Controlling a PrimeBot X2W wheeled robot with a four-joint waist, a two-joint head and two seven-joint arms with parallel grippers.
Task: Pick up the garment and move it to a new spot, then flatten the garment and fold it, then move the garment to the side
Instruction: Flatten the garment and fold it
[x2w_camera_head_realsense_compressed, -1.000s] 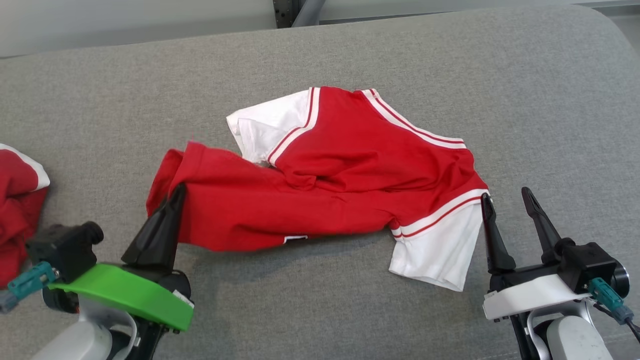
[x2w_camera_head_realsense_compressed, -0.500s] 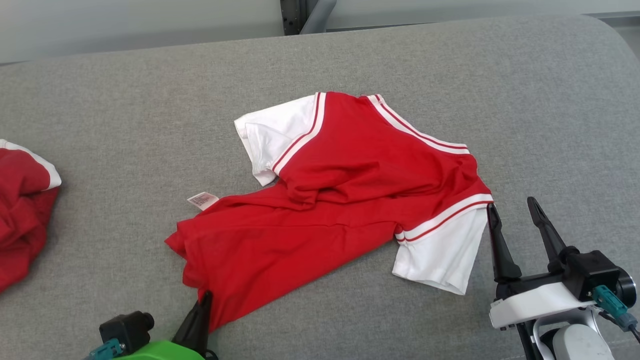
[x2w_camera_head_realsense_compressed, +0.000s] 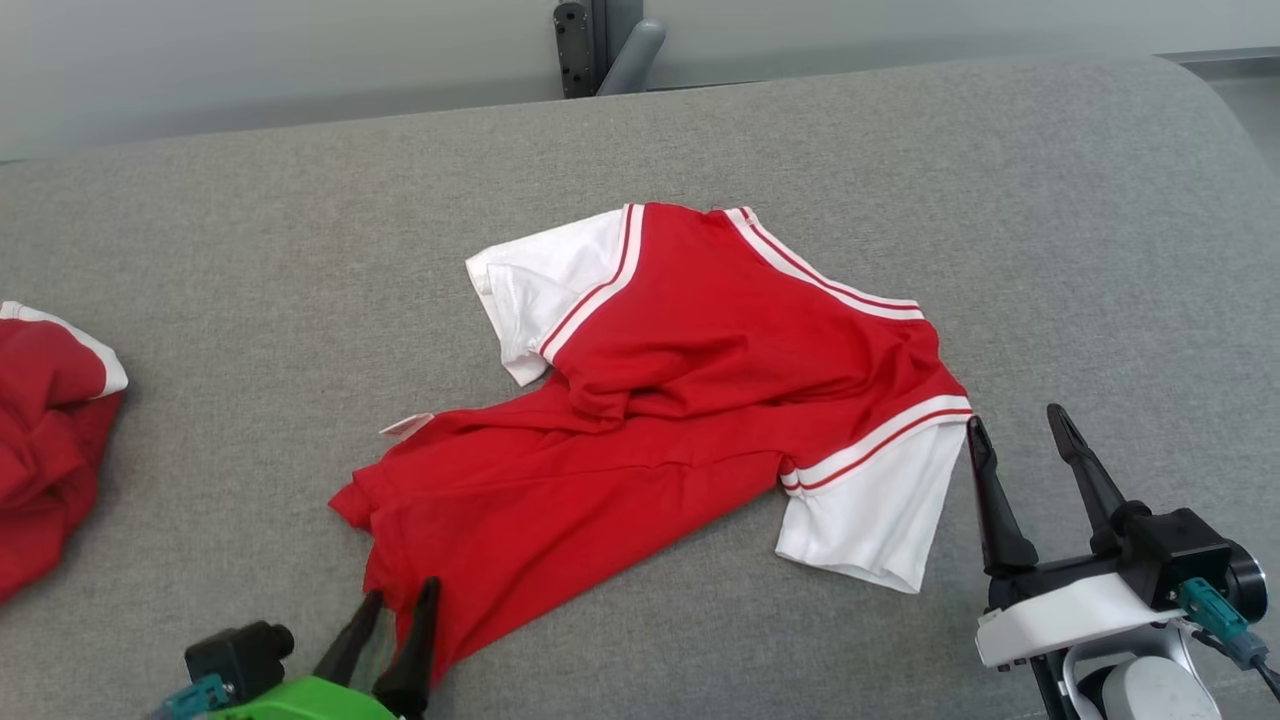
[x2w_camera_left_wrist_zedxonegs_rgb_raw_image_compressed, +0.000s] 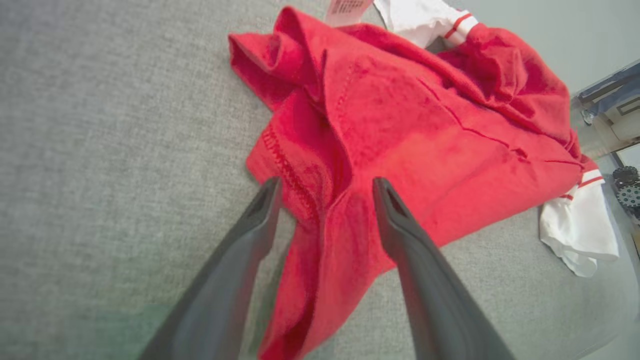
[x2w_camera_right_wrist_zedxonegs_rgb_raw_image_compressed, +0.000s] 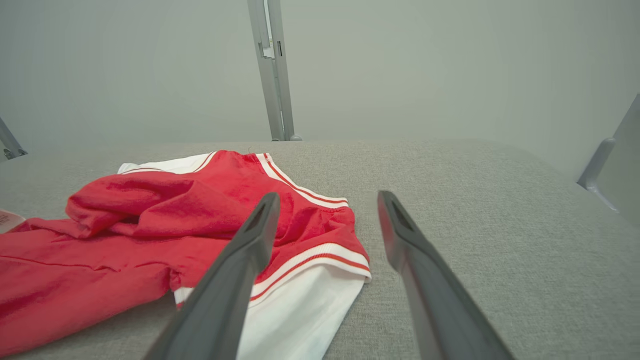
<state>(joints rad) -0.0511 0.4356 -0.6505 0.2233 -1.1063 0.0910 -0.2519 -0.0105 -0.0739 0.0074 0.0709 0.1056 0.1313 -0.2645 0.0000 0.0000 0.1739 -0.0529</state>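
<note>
While a second red garment (x2w_camera_head_realsense_compressed: 45, 430) is seen at the left edge, the left gripper (x2w_camera_head_realsense_compressed: 402, 592) is opening and already nearly wide open at lower left, the hem of the red-and-white garment (x2w_camera_head_realsense_compressed: 700, 400), spread at centre, seen between its fingers. At lower right, the right gripper (x2w_camera_head_realsense_compressed: 1015, 420) is held wide beside the white sleeve (x2w_camera_head_realsense_compressed: 860, 520).

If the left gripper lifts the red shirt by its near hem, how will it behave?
Likely floppy: the shirt lies in soft creases, so it would probably hang limp from the left gripper. Probably light: the cloth looks thin. The white sleeve may drag on the grey fabric surface.
</note>
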